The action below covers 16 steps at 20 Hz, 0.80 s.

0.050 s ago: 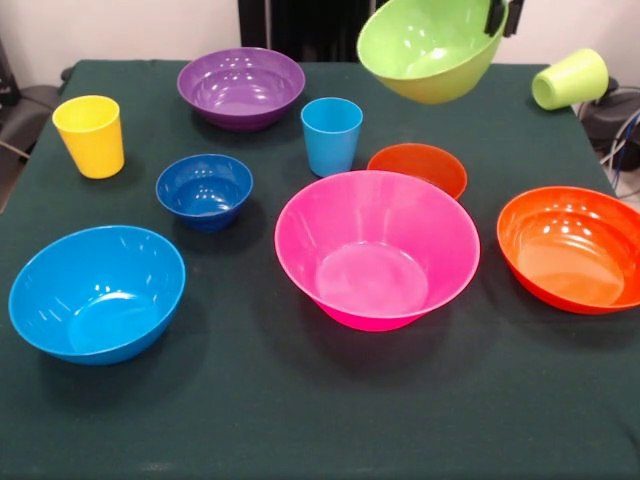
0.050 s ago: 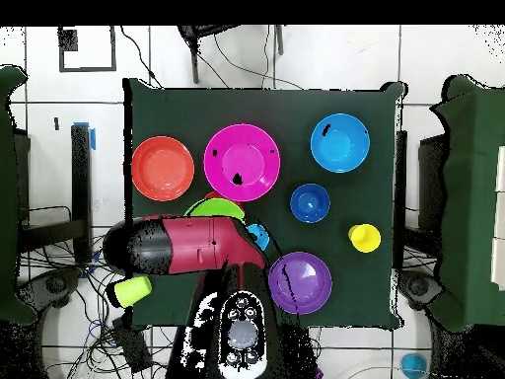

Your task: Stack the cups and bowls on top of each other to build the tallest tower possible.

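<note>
My gripper (image 1: 503, 18) is shut on the rim of the lime green bowl (image 1: 432, 45), which hangs tilted above the table's back; under the arm, part of that bowl (image 2: 217, 208) shows from above. On the cloth sit the purple bowl (image 1: 241, 87), small dark blue bowl (image 1: 204, 190), small orange bowl (image 1: 417, 168), pink bowl (image 1: 377, 248), orange-red bowl (image 1: 572, 248) and large light blue bowl (image 1: 97, 292). The yellow cup (image 1: 90, 135) and light blue cup (image 1: 331, 135) stand upright. The lime green cup (image 1: 570, 78) lies on its side. Each piece sits alone; no tower is in view.
The dark green tablecloth (image 1: 300, 420) covers the table. The red and black arm (image 2: 192, 245) reaches over the table's robot side and hides the gripper from above. Cables and chairs lie around the table's edges.
</note>
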### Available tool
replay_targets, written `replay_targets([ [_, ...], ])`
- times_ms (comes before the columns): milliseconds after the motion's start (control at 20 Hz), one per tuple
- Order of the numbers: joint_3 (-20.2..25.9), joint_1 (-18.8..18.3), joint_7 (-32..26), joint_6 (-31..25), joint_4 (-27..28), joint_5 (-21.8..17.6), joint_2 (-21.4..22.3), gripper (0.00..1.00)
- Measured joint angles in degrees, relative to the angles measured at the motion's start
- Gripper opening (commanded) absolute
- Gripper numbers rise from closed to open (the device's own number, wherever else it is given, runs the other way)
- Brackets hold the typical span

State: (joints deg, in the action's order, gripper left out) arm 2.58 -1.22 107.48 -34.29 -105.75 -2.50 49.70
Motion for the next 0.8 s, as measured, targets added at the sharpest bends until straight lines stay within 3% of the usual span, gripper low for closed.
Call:
replay_targets([
  [800,4.2,-5.8,0.0,-1.6,1.6,-3.9,0.0,0.0],
])
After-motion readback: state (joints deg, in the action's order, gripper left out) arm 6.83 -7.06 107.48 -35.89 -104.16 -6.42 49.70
